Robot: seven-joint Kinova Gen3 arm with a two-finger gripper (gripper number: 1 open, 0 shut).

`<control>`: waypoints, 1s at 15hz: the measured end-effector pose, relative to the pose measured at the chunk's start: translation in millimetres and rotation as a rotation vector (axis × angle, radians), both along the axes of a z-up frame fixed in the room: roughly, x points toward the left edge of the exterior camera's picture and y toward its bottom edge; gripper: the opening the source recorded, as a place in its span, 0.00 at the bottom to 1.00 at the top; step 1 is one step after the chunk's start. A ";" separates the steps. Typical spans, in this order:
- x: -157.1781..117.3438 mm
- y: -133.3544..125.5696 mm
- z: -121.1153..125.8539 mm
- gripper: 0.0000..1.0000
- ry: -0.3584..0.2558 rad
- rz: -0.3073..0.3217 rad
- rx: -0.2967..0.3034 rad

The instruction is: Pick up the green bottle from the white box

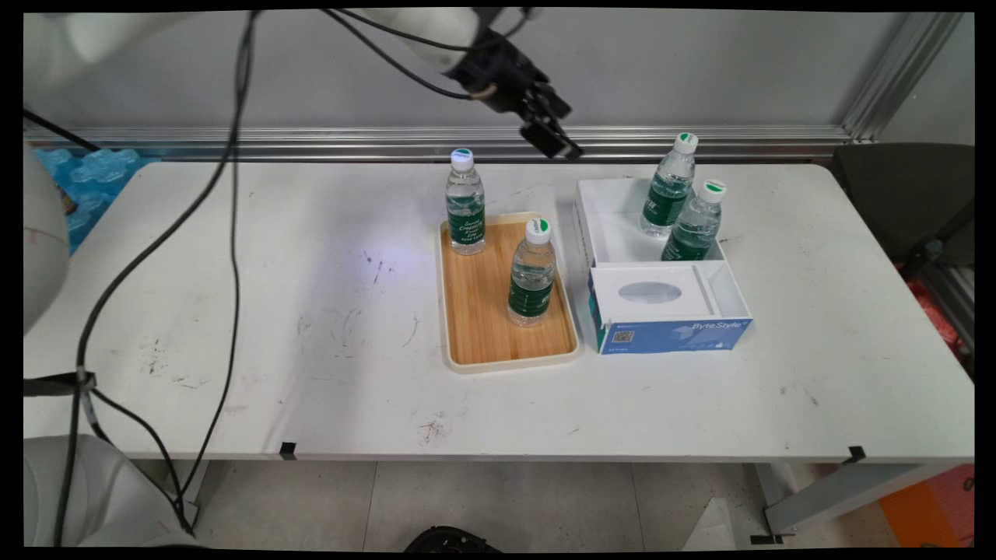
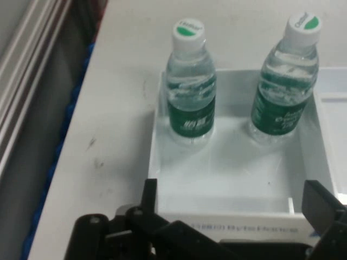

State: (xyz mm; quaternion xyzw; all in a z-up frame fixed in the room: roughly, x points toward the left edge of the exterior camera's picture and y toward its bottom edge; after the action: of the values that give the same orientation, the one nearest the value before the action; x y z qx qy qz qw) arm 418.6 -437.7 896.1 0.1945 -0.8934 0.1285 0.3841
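Four capped water bottles upright on white bench (image 1: 233, 327): two on wooden tray (image 1: 482, 311), rear bottle (image 1: 465, 204) and front bottle (image 1: 532, 274); two more, far bottle (image 1: 669, 187) and near bottle (image 1: 694, 222), inside open white box (image 1: 611, 225). Tissue box (image 1: 669, 307) touching white box's near side. End effector (image 1: 554, 134) raised above bench's far edge, between tray and white box, fingers (image 2: 320, 203) spread, empty.

The white arm reaches in from the frame's upper left, its black gripper (image 1: 554, 134) raised high, jaws spread, empty.
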 end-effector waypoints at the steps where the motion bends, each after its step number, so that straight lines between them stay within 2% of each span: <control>1: -6.6 -7.2 -5.6 1.00 0.001 -0.012 0.002; 10: -63.1 -72.9 -60.6 1.00 0.020 -0.057 0.019; 15: -83.5 -95.2 -80.2 1.00 0.032 -0.065 0.027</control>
State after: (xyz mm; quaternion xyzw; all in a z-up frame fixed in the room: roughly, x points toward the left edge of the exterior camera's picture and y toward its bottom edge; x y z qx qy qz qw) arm 335.1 -532.8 815.9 0.1727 -0.8946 0.1010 0.3995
